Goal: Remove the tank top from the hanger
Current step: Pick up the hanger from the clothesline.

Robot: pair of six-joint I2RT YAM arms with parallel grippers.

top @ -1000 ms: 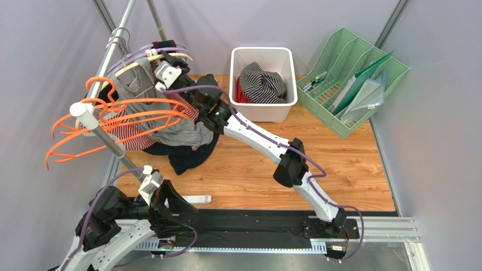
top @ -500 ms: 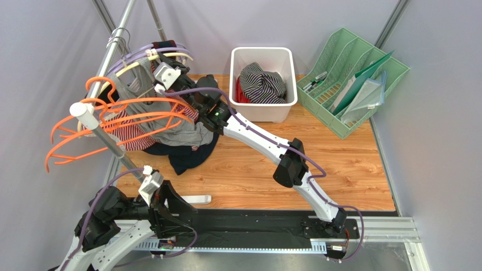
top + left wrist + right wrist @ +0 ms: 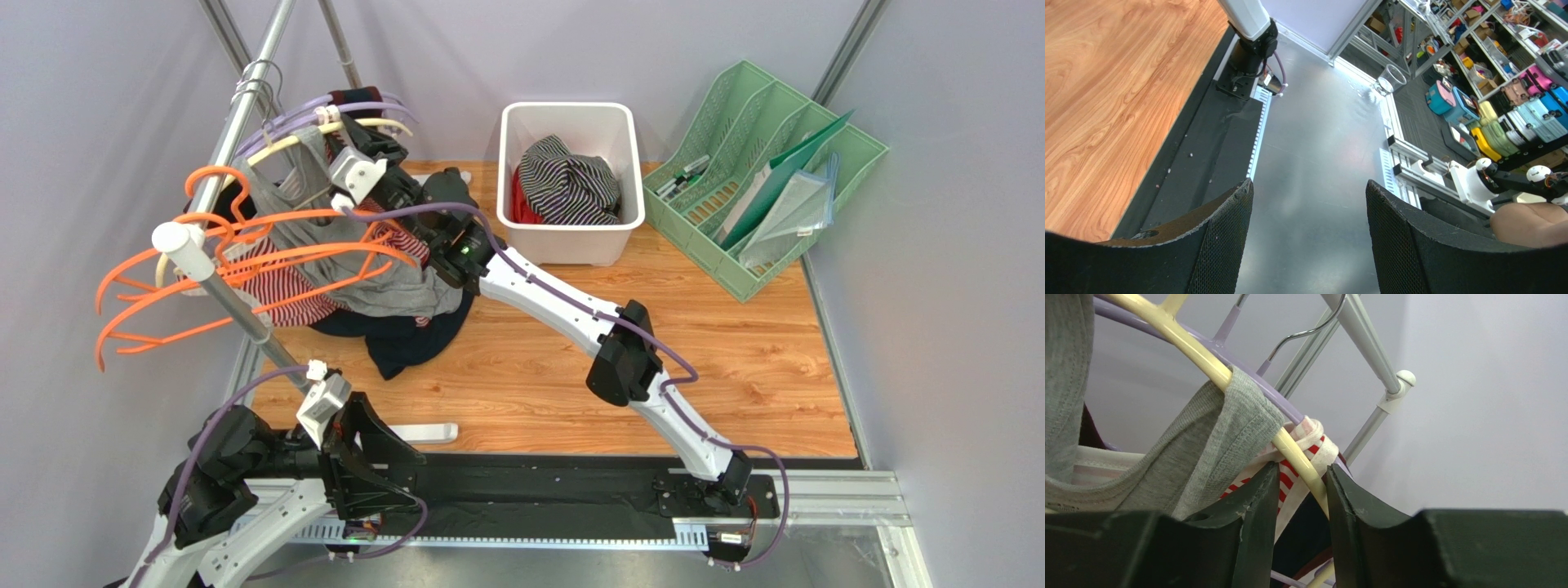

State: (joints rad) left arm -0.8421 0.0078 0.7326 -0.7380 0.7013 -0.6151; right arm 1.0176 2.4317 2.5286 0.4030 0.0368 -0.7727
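A grey tank top [image 3: 405, 284] hangs on a cream hanger [image 3: 285, 146] on the rack at the far left, its strap [image 3: 1206, 456] over the hanger arm [image 3: 1198, 353]. A red-and-white striped strap [image 3: 1313, 436] is looped on the purple hanger behind it. My right gripper [image 3: 1303, 471] is narrowly open and straddles the cream arm and the striped strap; the arm lies against the right finger. It also shows in the top view [image 3: 369, 146]. My left gripper [image 3: 1309, 190] is open and empty, low at the near left [image 3: 372, 448].
Several orange hangers [image 3: 245, 260] hang on the rack's rail [image 3: 236, 309] nearer to me. Dark clothes [image 3: 405, 346] lie heaped under the rack. A white bin [image 3: 570, 113] with striped clothes and a green file tray [image 3: 724, 263] stand at the back.
My right gripper has shifted slightly left along the cream hanger's end, and the arm's elbow moved left with it. The left arm has barely moved.
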